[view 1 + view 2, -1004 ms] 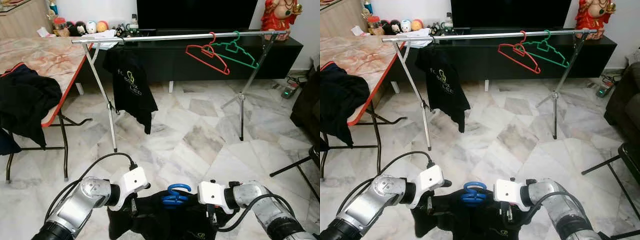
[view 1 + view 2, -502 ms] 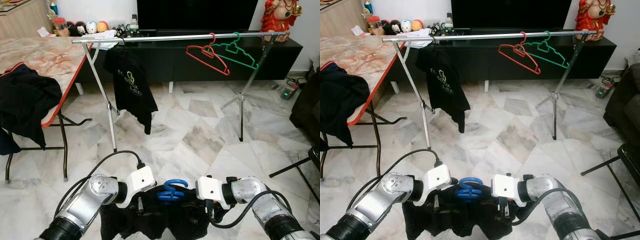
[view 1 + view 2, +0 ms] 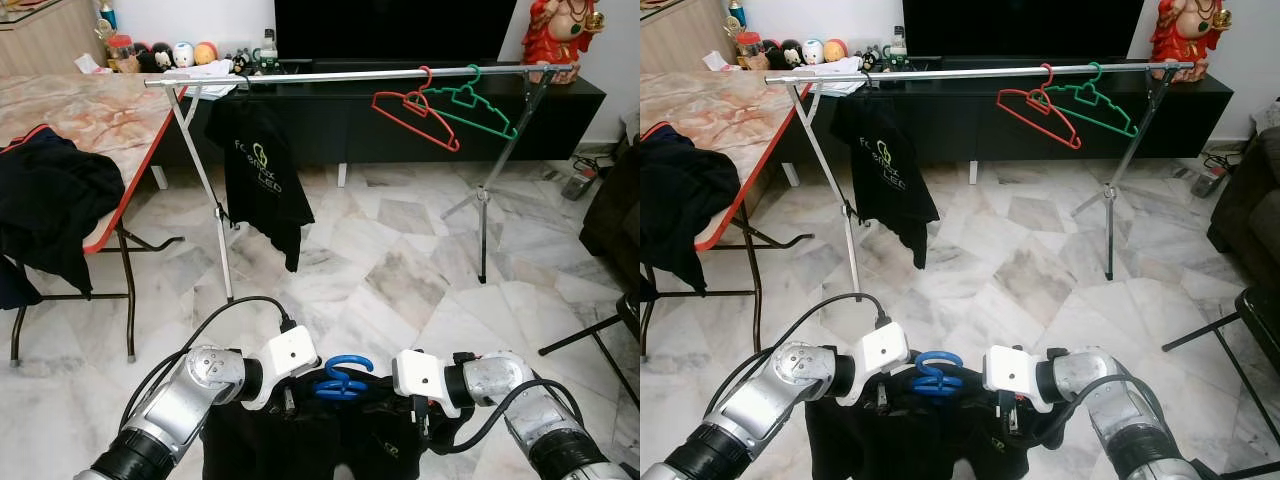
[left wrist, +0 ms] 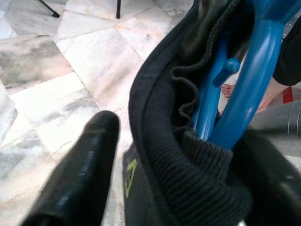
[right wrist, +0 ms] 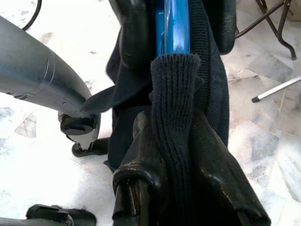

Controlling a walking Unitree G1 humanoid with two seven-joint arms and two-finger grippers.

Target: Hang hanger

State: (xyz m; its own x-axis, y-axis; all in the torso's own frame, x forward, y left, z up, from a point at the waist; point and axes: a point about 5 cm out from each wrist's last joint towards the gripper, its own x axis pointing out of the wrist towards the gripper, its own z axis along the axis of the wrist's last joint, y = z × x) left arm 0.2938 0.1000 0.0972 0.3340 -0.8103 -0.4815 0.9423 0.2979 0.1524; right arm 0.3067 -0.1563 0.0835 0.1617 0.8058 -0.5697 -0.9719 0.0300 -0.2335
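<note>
Blue hanger [image 3: 340, 376]: low in front of the robot, between the two grippers; hook up; black shirt [image 3: 310, 445] draped on it and hanging below
Left gripper [image 3: 288, 400]: at the hanger's left end, touching the shirt; in the wrist view one black finger [image 4: 77, 174] stands clear of the cloth over bare floor, the other lies behind the collar; cannot tell how firmly it holds
Right gripper [image 5: 175, 155]: at the hanger's right end; fingers pressed close on the ribbed collar, with the blue hanger running between them
Rail [image 3: 360, 75]: silver bar on two tripod stands, well ahead across the marble floor [image 3: 400, 270]
On rail: second black shirt [image 3: 258, 170] with pale lettering near the left end; red hanger [image 3: 413, 108] and green hanger [image 3: 470, 100] bare, side by side, near the right end
Table [image 3: 90, 115]: at left, marble-patterned top with red edge; dark garment [image 3: 50, 210] slung over its near corner
Background: black TV cabinet [image 3: 400, 110] behind the rail; small figurines [image 3: 175, 52] at its left; red statue [image 3: 560, 30] at its right
</note>
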